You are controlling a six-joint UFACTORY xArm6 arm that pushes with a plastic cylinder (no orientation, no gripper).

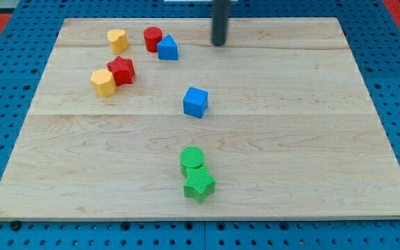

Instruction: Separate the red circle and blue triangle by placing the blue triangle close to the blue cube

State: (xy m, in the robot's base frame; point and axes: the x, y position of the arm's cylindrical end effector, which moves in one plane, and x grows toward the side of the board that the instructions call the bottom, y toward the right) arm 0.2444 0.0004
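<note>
Dark rod with no jaws fitted, so no jaw state applies; my tip (219, 44) is seen near the wooden desk's (311, 139) top edge, right of the blue triangular block (167, 48), which touches the red circular block (152, 39). The blue cube (195, 102) lies below. A push begun off-centre is judged likely to drag the red circular block along.

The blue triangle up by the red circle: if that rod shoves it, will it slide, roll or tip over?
The blue triangle probably slides rather than rolls: it sits flat on the smooth wooden board. It looks squat, so tipping seems unlikely. An off-centre push from my tip may spin it, nudging the touching red circle.
</note>
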